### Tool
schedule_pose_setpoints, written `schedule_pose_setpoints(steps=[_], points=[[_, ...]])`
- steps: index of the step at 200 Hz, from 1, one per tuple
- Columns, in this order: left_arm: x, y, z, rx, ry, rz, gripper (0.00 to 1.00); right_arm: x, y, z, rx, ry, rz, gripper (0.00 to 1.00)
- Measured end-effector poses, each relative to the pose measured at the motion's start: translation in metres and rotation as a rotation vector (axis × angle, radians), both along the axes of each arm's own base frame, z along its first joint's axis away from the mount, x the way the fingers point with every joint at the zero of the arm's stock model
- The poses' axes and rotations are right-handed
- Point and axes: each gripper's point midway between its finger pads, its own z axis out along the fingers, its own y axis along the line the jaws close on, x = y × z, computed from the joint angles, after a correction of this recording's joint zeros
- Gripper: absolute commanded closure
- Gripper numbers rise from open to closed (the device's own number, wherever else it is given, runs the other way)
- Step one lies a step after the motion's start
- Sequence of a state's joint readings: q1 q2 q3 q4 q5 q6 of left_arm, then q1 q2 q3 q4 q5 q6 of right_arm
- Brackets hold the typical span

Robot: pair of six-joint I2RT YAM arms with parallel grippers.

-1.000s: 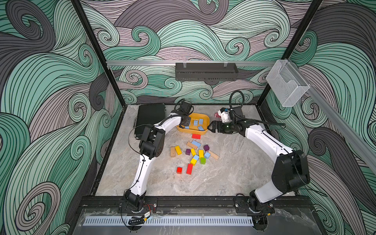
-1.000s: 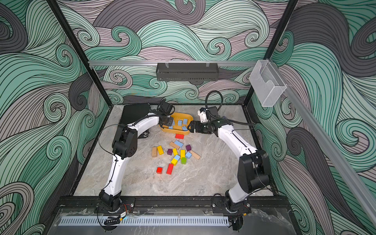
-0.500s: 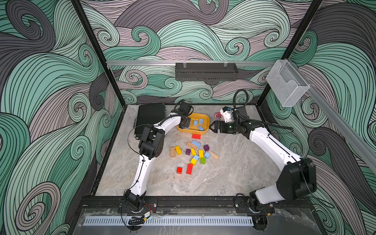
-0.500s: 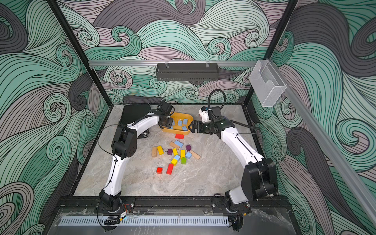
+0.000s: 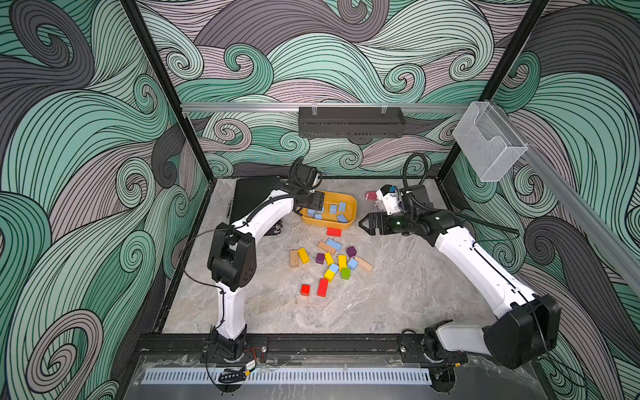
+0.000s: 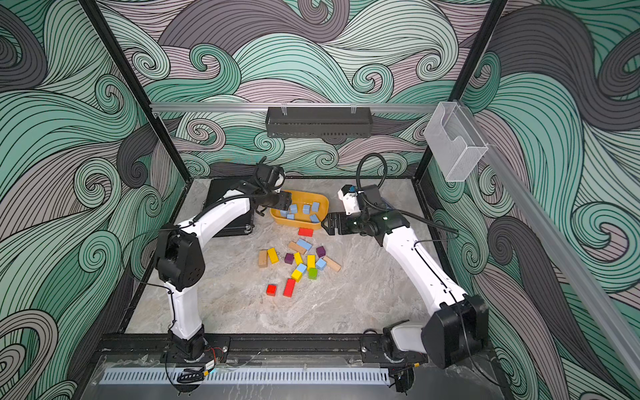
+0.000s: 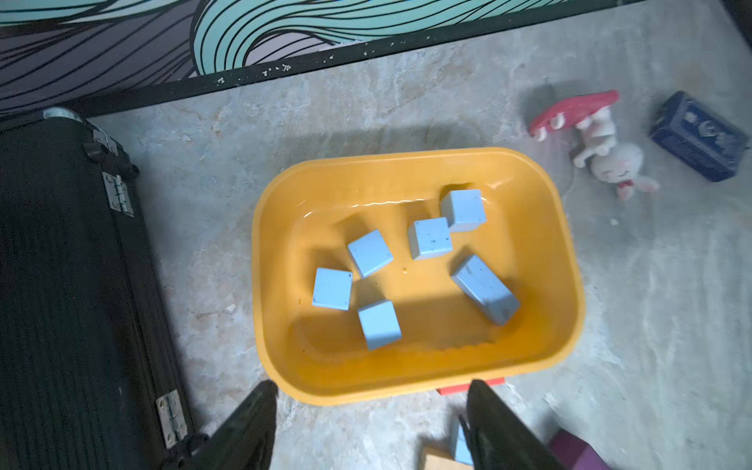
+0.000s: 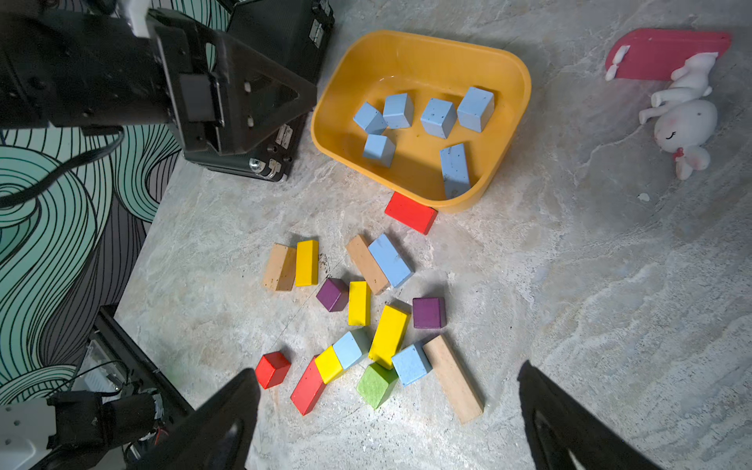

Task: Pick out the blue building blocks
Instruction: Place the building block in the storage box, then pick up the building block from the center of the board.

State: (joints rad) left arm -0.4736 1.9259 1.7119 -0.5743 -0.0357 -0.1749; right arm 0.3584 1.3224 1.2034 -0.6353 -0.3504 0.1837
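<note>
Inside the yellow tub (image 7: 407,156) at the back of the table lay six of the blue building blocks (image 7: 430,238): five cubes and one longer brick (image 7: 484,289), loose on the tub's floor, a few of them touching. Three more blue ones were out on the marble tabletop (image 8: 610,285) in the scattered pile. A long blue brick (image 8: 390,260) lay side to side against a wooden brick (image 8: 366,264). A blue cube (image 8: 350,349) touched a yellow cube (image 8: 327,364). A second blue cube (image 8: 411,364) sat between a long yellow brick (image 8: 388,335) and a long wooden brick (image 8: 451,378), close against both.

The left gripper (image 7: 368,388) hung over the end of the tub nearest the black case (image 7: 61,264), its jaws well apart with nothing between them. The right gripper (image 8: 386,378) hovered above the table just beside the tub's other end, jaws spread wide and holding nothing.

A flat red brick (image 8: 411,212) lay touching the tub's outer wall on the side facing the pile. Among the rest of the pile I could see two purple cubes (image 8: 428,312), a green cube (image 8: 376,384), a red cube (image 8: 272,369) and a long red brick (image 8: 308,388).

Off to the far side of the tub a white toy rabbit (image 8: 683,122) lay on its side against a flat red piece (image 8: 667,53). A dark navy packet (image 7: 698,140) lay near it.
</note>
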Motion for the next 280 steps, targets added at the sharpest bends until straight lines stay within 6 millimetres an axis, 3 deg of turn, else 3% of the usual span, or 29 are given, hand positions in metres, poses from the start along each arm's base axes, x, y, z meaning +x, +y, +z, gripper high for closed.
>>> schedule_pose_setpoints(steps=[86,146,194,211,224,280], points=[[-0.088,0.006,0.033,-0.059,-0.031,-0.177,0.15,-0.058,0.005,-0.029,-0.089,0.089,0.107,0.07],[-0.146,0.013,0.023,-0.081,-0.037,-0.296,0.12,-0.085,0.009,-0.062,-0.167,0.165,0.161,0.19],[-0.178,0.019,0.004,-0.088,-0.013,-0.355,0.11,-0.092,0.007,-0.078,-0.216,0.194,0.173,0.23],[-0.186,0.020,-0.004,-0.093,0.003,-0.369,0.06,-0.090,0.006,-0.085,-0.239,0.211,0.174,0.24],[-0.191,0.019,-0.009,-0.097,0.013,-0.378,0.01,-0.090,0.007,-0.093,-0.260,0.230,0.178,0.24],[-0.203,0.019,-0.016,-0.110,0.008,-0.406,0.01,-0.082,0.009,-0.120,-0.331,0.278,0.192,0.28]])
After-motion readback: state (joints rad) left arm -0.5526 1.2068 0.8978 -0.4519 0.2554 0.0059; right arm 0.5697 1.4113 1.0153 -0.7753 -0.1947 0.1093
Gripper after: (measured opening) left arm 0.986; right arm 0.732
